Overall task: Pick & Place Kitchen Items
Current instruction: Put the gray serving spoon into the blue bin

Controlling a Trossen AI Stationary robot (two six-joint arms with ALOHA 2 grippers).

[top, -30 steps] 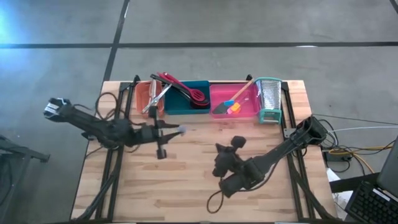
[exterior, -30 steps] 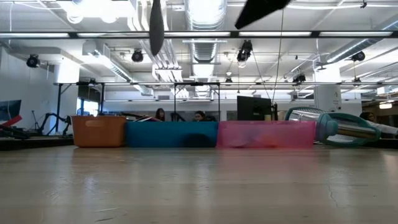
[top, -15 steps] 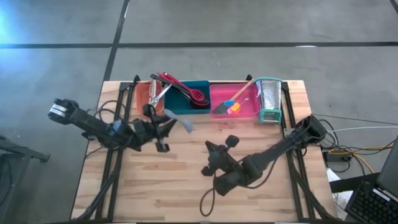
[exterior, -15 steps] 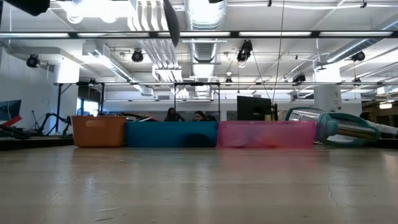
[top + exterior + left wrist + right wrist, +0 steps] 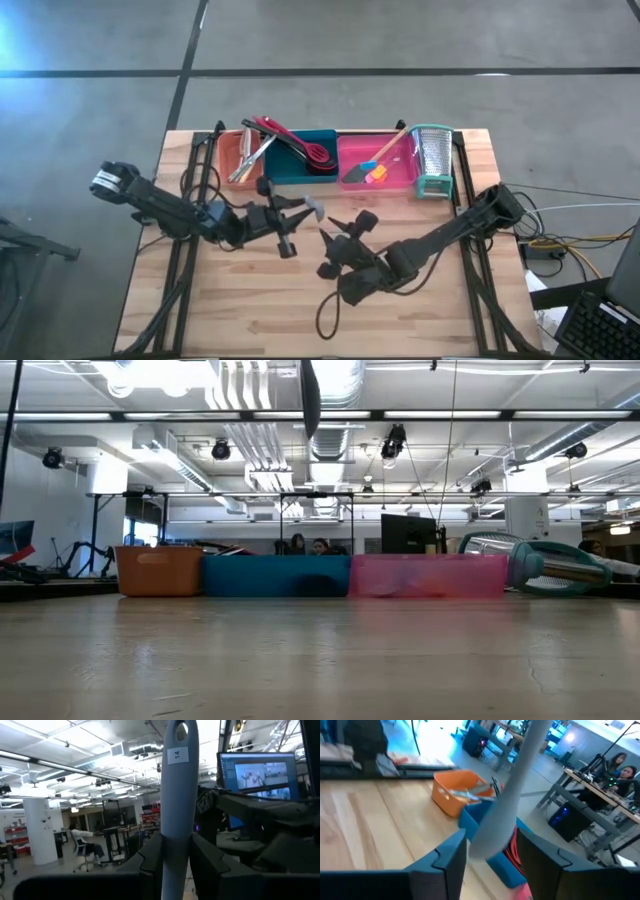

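A grey utensil handle, with a hole and a small label near its free end, is lifted over the middle of the table. My left gripper is shut on it. My right gripper faces it from the right and is open. In the right wrist view, its fingers stand on either side of the grey handle. Other kitchen items lie in the trays at the far edge: metal tongs, red and black utensils and a spatula. My left gripper pinches the grey handle between its two fingers. The handle stands upright across the fingers and sticks out above and below them, hole end up. The fingers come from the table's left, slanting upward. The utensil is clear of the table. My right gripper's fingers point at the utensil's lower end and are still short of it.
An orange tray, a teal tray and a pink tray stand in a row along the far edge. A metal grater lies at their right end. The wooden table lies bare nearer to me. People sit at desks in the room beyond.
My left gripper has carried the grey utensil toward the table's right and turned it. My right gripper has moved toward the table's left, closer to the utensil, has turned, and has opened facing its lower end.
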